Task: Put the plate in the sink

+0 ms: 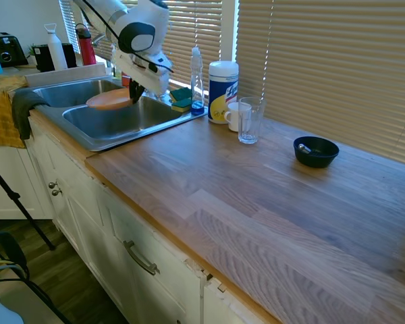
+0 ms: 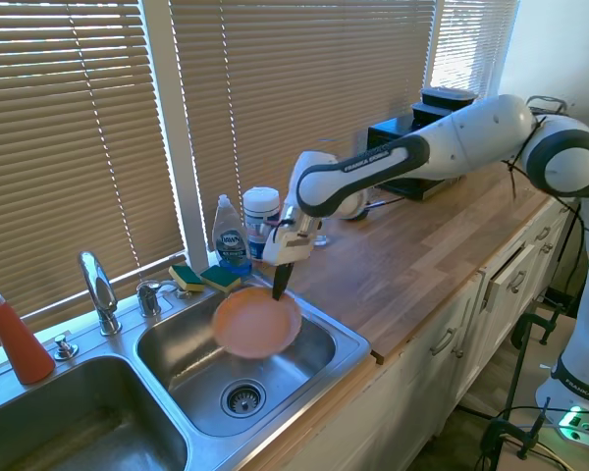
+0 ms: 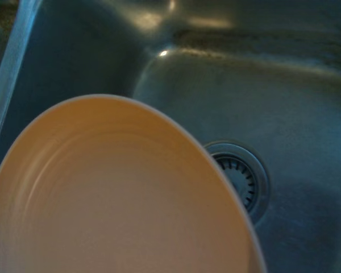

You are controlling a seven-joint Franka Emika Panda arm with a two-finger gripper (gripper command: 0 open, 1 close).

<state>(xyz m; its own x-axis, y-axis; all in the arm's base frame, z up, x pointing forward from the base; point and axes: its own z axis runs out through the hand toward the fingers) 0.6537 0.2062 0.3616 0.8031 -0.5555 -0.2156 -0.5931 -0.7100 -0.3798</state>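
End effector [image 2: 278, 285] points down over the sink's [image 2: 348, 339] right basin, fingers clamped on the far rim of the plate [image 2: 256, 324]. Plate hangs in the air above that basin, not touching the steel; drain [image 2: 241, 397] shows below it. Plate is round, so no long axis; it sits roughly level w/ its face up, tilted a little, held edge toward the window side. In the wrist view the plate [image 3: 119, 199] fills the lower part, drain [image 3: 241, 179] just past its edge.

Sink is stainless, two basins, set in a wood counter [image 1: 270, 196] w/ white cabinets below. Chrome faucet [image 2: 98, 289] stands at the back between the basins. On the rim behind the right basin: two yellow-green sponges [image 2: 204, 278] and a dish soap bottle [image 2: 229, 235]. Red spray bottle [image 2: 15, 334] far left by the window. Further along the counter: wipes canister [image 1: 223, 91], white mug [image 1: 235, 116], clear glass [image 1: 250, 120] just beside it, dark blue bowl [image 1: 316, 151] well apart. Closed blinds [image 2: 304, 88] cover the windows behind.
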